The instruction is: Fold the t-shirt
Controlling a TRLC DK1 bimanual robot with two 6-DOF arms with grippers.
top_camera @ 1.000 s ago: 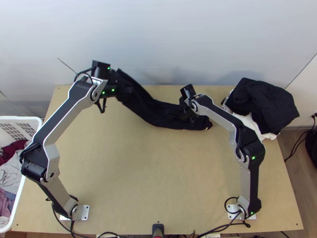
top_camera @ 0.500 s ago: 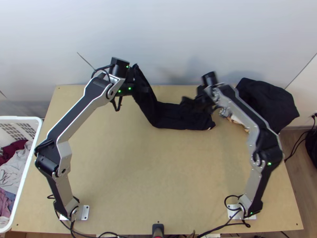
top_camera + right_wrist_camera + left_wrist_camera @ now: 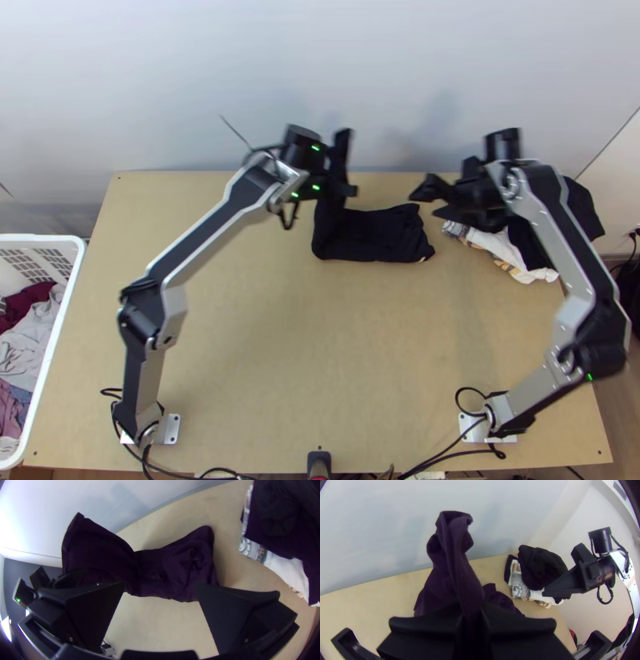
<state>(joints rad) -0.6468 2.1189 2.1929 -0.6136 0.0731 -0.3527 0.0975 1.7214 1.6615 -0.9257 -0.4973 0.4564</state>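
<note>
The dark t-shirt (image 3: 374, 238) lies partly on the worktop (image 3: 272, 344), the rest raised, pinched in my left tool (image 3: 472, 621). I judge it light, soft and prone to slump, so I'd take its free corner (image 3: 206, 535) with my right tool (image 3: 159, 587), open near the clothes pile (image 3: 541, 568).

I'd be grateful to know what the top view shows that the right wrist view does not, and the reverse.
Top view: a white laundry basket of clothes.
Right wrist view: ribbed faces on the parted fingers of the right gripper.
Both: the dark shirt, partly raised, partly on the table, and a pile of dark and white clothes.
</note>
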